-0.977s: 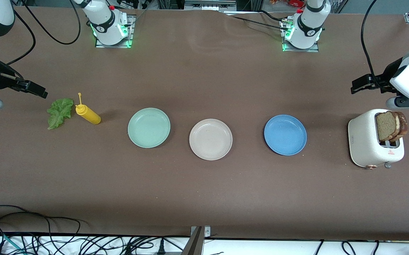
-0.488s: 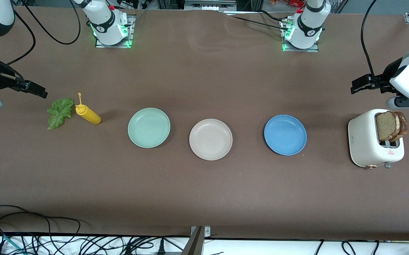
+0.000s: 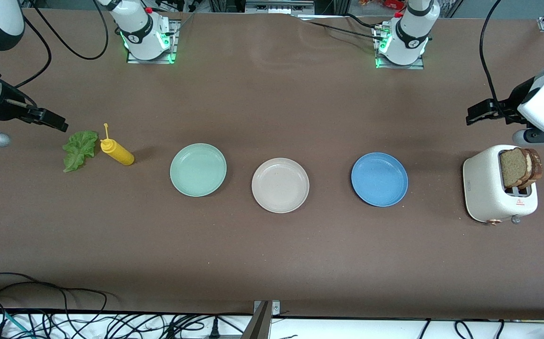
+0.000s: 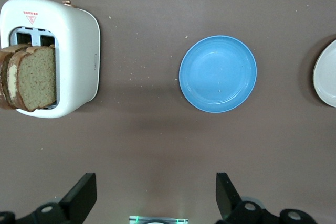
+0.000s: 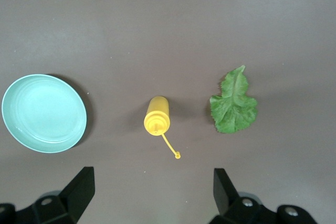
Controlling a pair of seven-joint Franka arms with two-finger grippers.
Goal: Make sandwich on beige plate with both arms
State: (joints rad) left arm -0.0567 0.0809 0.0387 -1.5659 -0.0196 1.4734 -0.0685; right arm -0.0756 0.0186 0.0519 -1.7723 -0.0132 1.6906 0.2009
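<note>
Over the right arm's end of the tabletop (image 3: 272, 263), the right claw (image 3: 57, 123) has edged a little closer to the lettuce leaf (image 3: 79, 148) in the last half second. Its fingers are spread wide and hold nothing. The left claw (image 3: 476, 114) hangs where it was, above the tabletop beside the toaster (image 3: 486, 188), equally wide and empty; that arm appears to wait. Nothing on the tabletop has shifted.

My reading is that the task is only starting. The beige plate (image 3: 280, 185) sits bare in the middle of the row, between the mint-green plate (image 3: 198, 169) and the blue plate (image 3: 379, 179), and no part of the sandwich lies on it yet. Both bread slices (image 3: 516, 167) stand upright in the toaster's slots, and the leaf lies flat, so the right arm's drift looks like an opening approach to the lettuce.

Room is generous. The three plates stand well apart, with wide bare tabletop nearer the camera and toward the bases. The tight spot is the yellow mustard bottle (image 3: 117, 153), standing just beside the leaf on the side toward the mint-green plate; a careless descent could knock it. The toaster stands close to the tabletop's end on the left arm's side, so lifting bread probably wants a straight upward pull.
</note>
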